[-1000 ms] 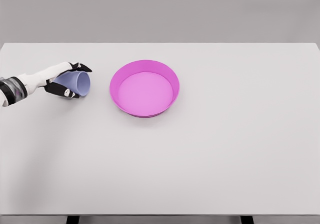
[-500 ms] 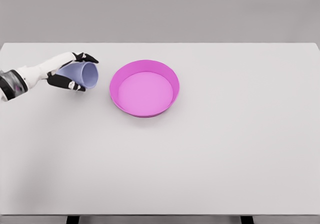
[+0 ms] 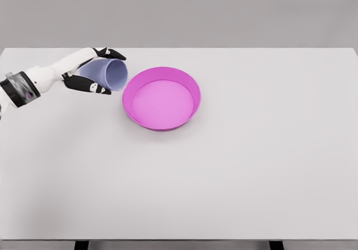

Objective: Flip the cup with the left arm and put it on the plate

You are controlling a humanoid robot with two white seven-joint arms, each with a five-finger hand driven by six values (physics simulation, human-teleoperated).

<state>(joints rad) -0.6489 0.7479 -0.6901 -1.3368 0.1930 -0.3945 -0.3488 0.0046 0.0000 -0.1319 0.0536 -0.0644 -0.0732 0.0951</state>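
Observation:
A pale lilac cup (image 3: 109,73) lies on its side in my left hand (image 3: 95,70), its open mouth facing right toward the plate. The hand's black-tipped fingers wrap the cup from above and below, holding it off the table. Just right of the cup sits the magenta plate (image 3: 162,98), a shallow round dish with a raised rim, nothing in it. The cup's rim is a short gap from the plate's left edge. My left forearm comes in from the left edge. The right arm does not show.
The white table (image 3: 251,166) stretches wide to the right and toward the front edge. A grey wall stands behind its far edge.
My left hand has carried the cup up and to the right, from near the table's left side to just beside the plate's left rim.

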